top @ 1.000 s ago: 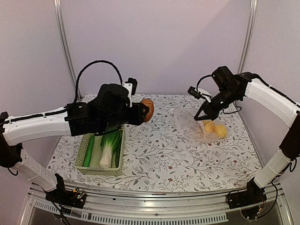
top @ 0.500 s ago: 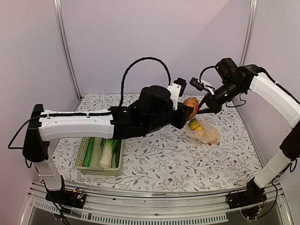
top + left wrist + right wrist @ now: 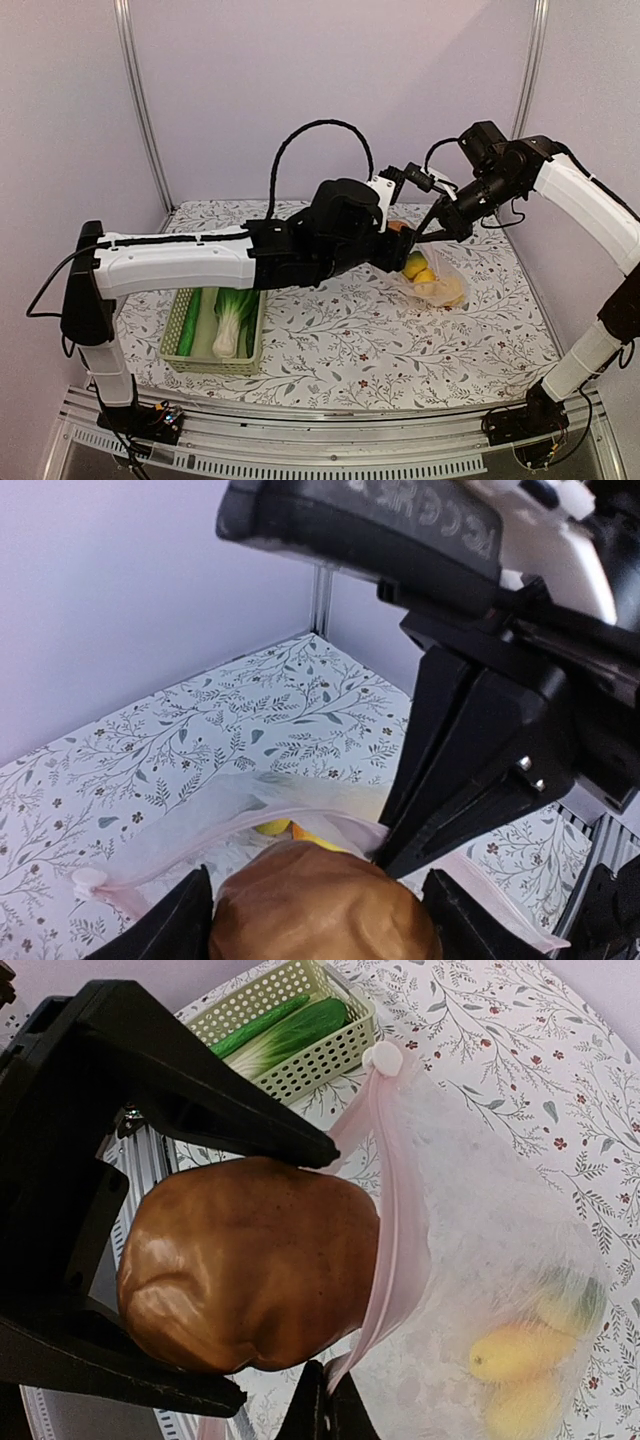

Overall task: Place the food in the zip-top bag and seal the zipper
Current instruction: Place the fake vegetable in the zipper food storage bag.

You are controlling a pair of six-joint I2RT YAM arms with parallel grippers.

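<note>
Overhead view: your L gripper [image 3: 396, 236] reaches across to the zip-top bag [image 3: 425, 265], right of centre on the floral table [image 3: 330, 350]. Brown round piece [image 3: 250, 1260] sits between its fingers at the bag mouth; can't tell if they clamp it or are loose around it. R gripper [image 3: 325, 1405] is clenched on the zipper [image 3: 385, 1210], holding that edge up. Inside the bag, lower right of R wrist view: yellow pcs [image 3: 510, 1352], green-yellow fruit [image 3: 572, 1300]. Bok choy [image 3: 232, 315] & cucumber [image 3: 190, 322] lie in the basket [image 3: 172, 335], lower left.
</note>
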